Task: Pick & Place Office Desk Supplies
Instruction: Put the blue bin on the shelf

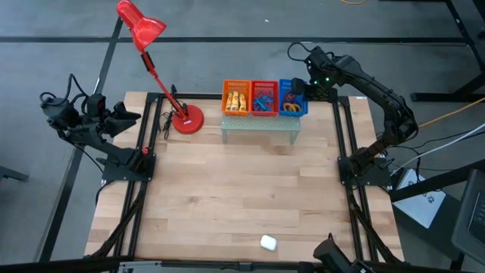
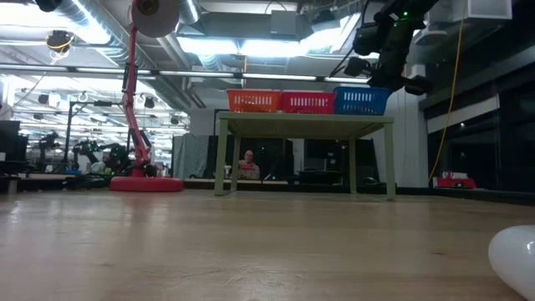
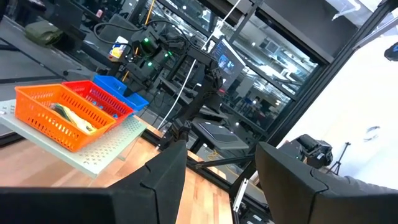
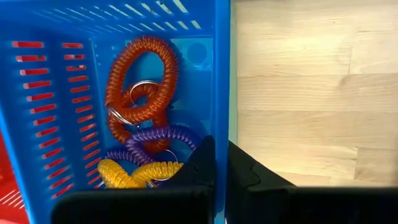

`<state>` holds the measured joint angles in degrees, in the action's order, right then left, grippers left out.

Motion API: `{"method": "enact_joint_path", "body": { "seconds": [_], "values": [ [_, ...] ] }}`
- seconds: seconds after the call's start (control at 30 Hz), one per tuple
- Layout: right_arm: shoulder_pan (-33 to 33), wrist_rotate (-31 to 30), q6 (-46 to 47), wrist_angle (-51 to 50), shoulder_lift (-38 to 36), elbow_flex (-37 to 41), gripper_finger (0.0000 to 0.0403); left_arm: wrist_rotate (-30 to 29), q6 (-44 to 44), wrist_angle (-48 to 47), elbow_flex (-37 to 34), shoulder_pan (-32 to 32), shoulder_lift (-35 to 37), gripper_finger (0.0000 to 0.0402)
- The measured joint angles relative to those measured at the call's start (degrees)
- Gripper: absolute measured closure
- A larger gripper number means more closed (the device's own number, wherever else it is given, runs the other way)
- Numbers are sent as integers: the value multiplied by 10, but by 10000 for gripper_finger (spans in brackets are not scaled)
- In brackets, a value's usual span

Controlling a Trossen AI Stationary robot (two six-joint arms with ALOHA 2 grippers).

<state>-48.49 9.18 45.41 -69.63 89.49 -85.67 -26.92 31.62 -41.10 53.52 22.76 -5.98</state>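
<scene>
Nearest me a small white lump (image 1: 268, 243) sits alone at the wooden table's (image 1: 242, 189) front edge. Midway, my left gripper (image 1: 120, 119) waits off the left edge, fingers spread, holding nothing. At the back, a pale green mesh riser (image 1: 261, 125) carries three mesh baskets: orange basket (image 1: 236, 98) with yellow tubes (image 1: 236, 100), red basket (image 1: 265, 98) with blue loops, blue basket (image 4: 37, 106) with red, purple and yellow coil loops (image 4: 140, 93). My right gripper (image 4: 221, 163) grips the blue basket's wall, fingers shut on it. Red desk lamp (image 1: 182, 117) stands beside the riser.
</scene>
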Motion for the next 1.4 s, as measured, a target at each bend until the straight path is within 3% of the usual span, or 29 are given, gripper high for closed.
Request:
{"method": "enact_joint_path", "body": {
  "seconds": [0.87,1.03,1.2,1.4],
  "values": [
    [12,-3,-13,4,23,-1,399,5,3,1,0,0,0,213],
    [12,-8,-18,3,23,-1,380,5,5,1,0,0,0,213],
    [12,-8,-24,0,23,-1,399,4,5,1,0,0,0,213],
    [12,-8,-33,-2,23,-15,332,4,5,1,0,0,0,213]
  ]
}}
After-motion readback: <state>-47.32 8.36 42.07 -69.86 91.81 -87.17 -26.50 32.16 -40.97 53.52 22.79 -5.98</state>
